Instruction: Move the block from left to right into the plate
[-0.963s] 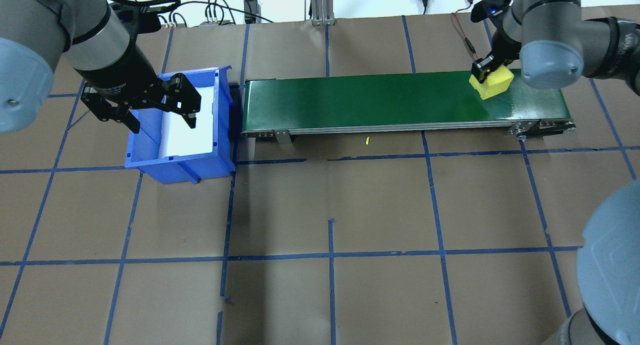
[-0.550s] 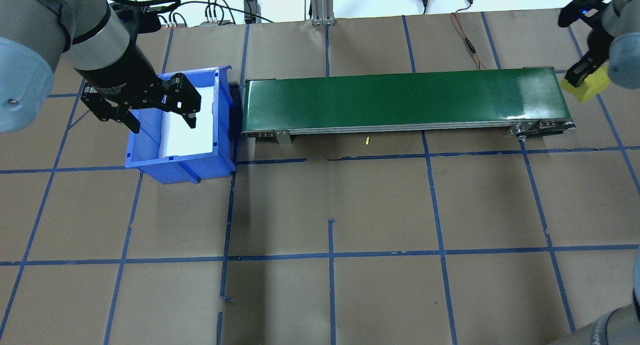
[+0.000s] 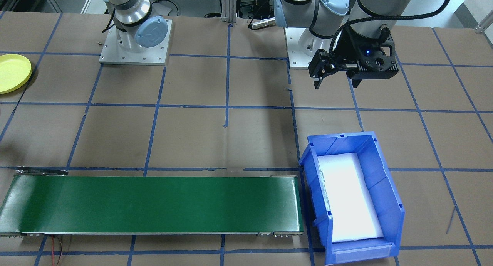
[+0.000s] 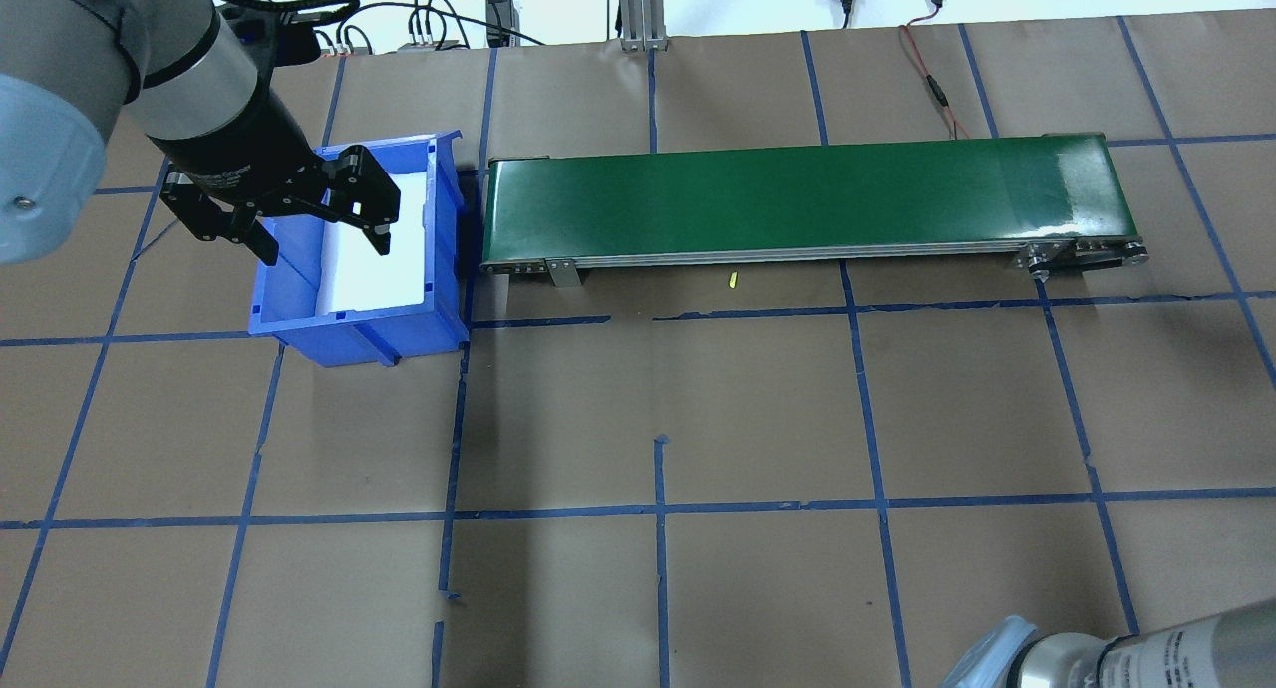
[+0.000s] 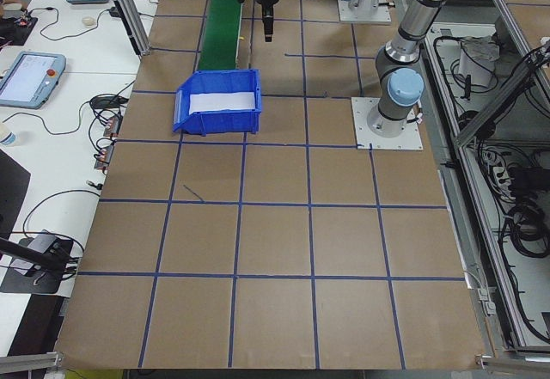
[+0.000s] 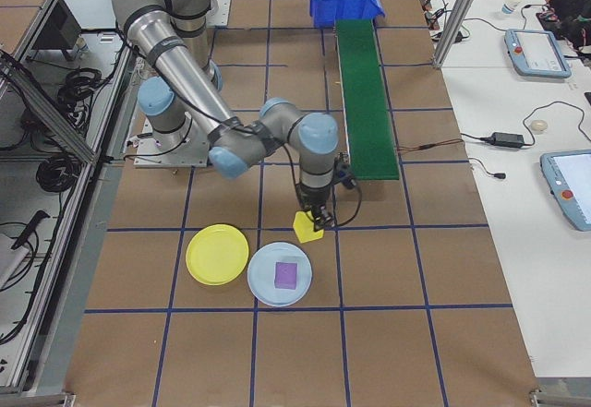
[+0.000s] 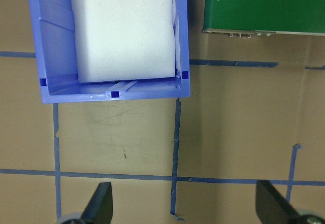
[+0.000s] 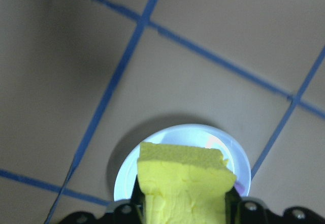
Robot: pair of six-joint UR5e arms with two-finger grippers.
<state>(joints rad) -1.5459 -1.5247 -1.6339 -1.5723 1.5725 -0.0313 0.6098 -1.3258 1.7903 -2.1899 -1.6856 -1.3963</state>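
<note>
Block: you are looking at a yellow foam block (image 8: 182, 183) that is sitting clenched in the right gripper (image 8: 182, 206); in the right side view the block (image 6: 307, 227) is hanging above the brown paper, just beyond the rim of the pale blue plate.
Right gripper: its fingers are pressing the block from both sides in the right wrist view; the arm is reaching down from the far side in the right side view (image 6: 319, 215).
Yellow plate: the round, shallow yellow plastic plate (image 6: 217, 254) is lying on the table, beside the pale blue one and apart from the block; you are also seeing its edge at the left border of the front-facing view (image 3: 13, 72).
Pale blue plate: a round pale blue plate (image 6: 280, 274) is carrying a purple block (image 6: 287, 274); in the right wrist view it is showing directly below the held block (image 8: 152, 148).
Left gripper: it is hovering with fingers spread and nothing between them (image 4: 321, 231), over the table just beside the blue rectangular plastic bin (image 4: 289, 304).
Bin contents: a white foam slab (image 7: 124, 28) is filling the bin floor.
Conveyor: the green belt conveyor (image 4: 797, 194) is lying bare, one end next to the bin.
</note>
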